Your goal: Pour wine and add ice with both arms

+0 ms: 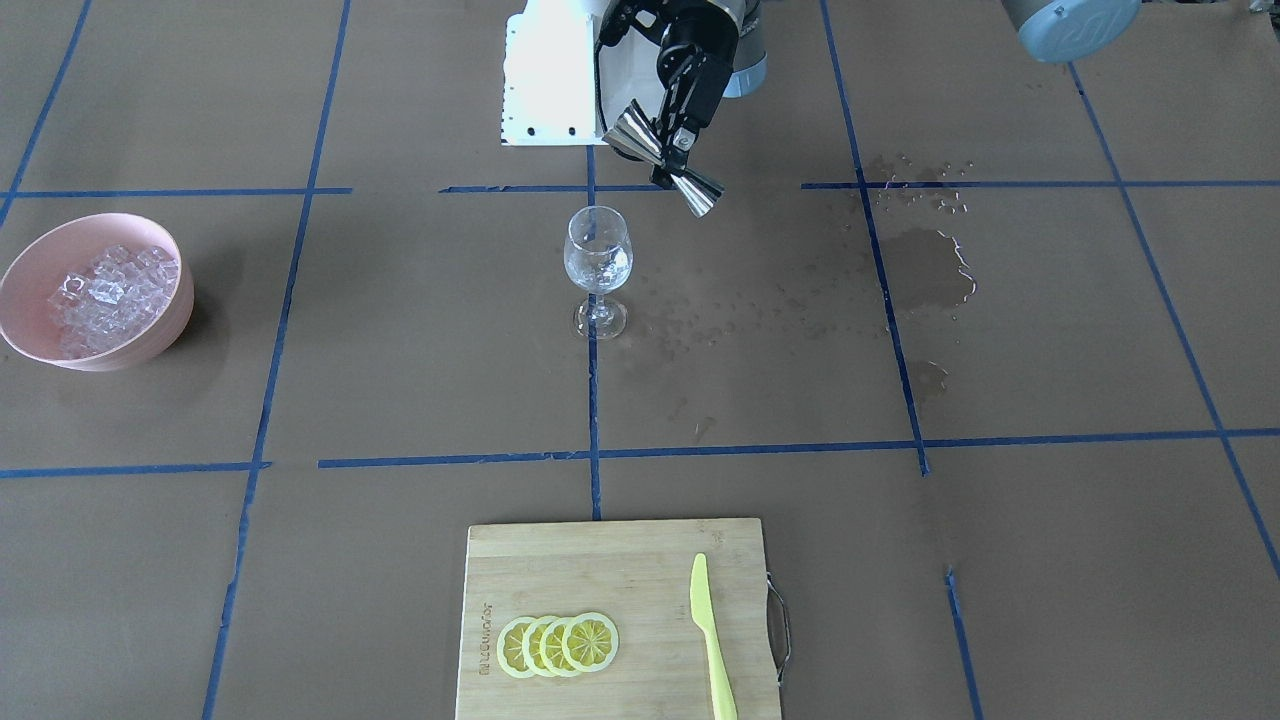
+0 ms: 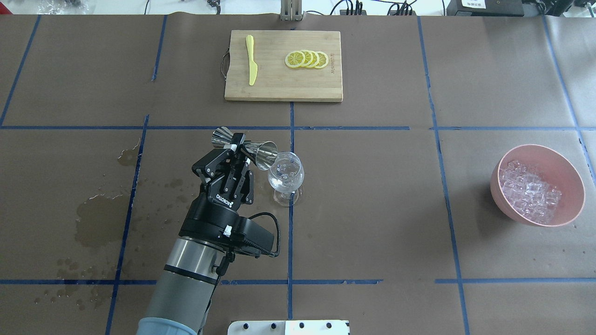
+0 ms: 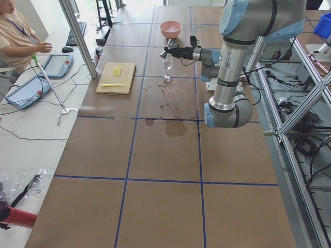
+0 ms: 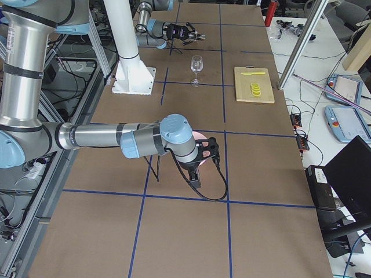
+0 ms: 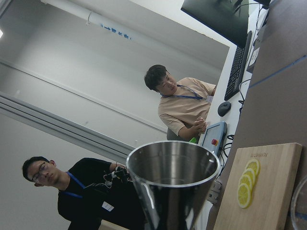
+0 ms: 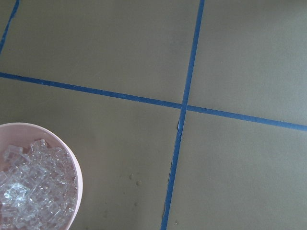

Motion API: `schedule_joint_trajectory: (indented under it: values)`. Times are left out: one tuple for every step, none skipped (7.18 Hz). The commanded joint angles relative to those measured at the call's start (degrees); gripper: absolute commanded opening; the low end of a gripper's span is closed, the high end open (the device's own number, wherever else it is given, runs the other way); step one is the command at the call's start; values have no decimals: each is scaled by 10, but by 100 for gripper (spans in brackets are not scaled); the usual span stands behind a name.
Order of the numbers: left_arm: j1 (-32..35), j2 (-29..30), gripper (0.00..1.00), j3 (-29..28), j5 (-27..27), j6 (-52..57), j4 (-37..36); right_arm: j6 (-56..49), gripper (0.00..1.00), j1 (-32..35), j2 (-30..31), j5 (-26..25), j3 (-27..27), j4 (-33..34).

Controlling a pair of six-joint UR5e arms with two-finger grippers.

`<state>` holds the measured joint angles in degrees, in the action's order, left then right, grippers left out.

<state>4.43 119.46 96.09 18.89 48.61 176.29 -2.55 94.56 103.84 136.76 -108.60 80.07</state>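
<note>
My left gripper [image 2: 238, 148] is shut on the waist of a steel double-cone jigger [image 2: 245, 147], which lies tilted with both mouths higher than the rim of the clear stemmed wine glass [image 2: 285, 176]. The front-facing view shows the same gripper [image 1: 672, 150], jigger [image 1: 660, 160] and glass [image 1: 598, 262]. The left wrist view looks along the jigger's cup [image 5: 172, 177]. The ice [image 2: 531, 188] fills a pink bowl [image 2: 577, 181] at the right. My right gripper [image 4: 203, 155] shows only in the exterior right view, near the bowl; it is open. Its wrist view shows the ice [image 6: 29, 191].
A wooden cutting board [image 2: 279, 83] at the far side carries lemon slices [image 2: 307, 59] and a yellow knife [image 2: 251, 65]. A wet spill [image 2: 95, 218] stains the paper at my left. The white pedestal base [image 1: 550, 70] stands on the near side of the glass. Operators sit beyond the table.
</note>
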Motion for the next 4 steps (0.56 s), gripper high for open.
schedule_joint_trajectory:
  values:
    - [-2,-67,0,1,1,-9,117,-1,100,0,0,0,0,0]
    - [-3,-83,0,1,1,-9,144,-1,100,0,0,-1,0,0]
    - [-6,-107,0,0,1,-10,178,-1,100,0,0,-1,0,0]
    - [-7,-143,0,-1,1,-10,218,-1,100,0,0,-1,0,0]
